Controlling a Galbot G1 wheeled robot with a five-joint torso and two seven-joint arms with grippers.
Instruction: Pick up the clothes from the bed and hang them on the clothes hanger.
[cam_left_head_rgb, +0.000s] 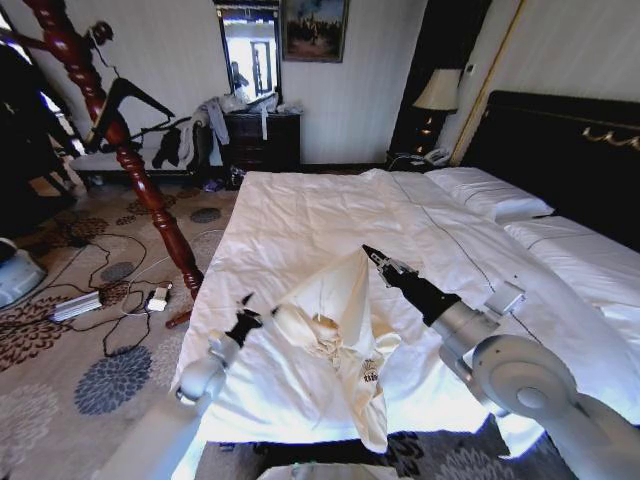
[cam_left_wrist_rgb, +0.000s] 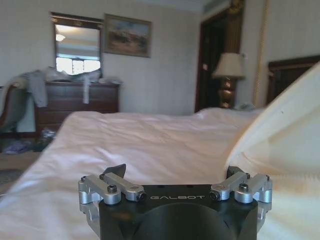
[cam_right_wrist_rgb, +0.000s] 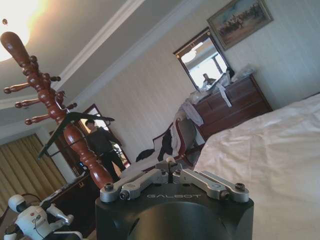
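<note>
The right gripper (cam_left_head_rgb: 372, 252) pinches the peak of the clothes (cam_left_head_rgb: 340, 330), lifting them into a tent over the bed (cam_left_head_rgb: 300, 215). The left gripper (cam_left_head_rgb: 245, 312), fingers spread, sits beside them. The clothes hanger (cam_left_head_rgb: 128, 100) hangs on the wooden pole (cam_left_head_rgb: 140, 170), partly hidden behind it.

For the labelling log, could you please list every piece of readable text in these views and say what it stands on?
"GALBOT": on the left hand, on its black housing.
"GALBOT": on the right hand, likewise.
Small dark print on the cream-yellow garment: too small to read.
</note>
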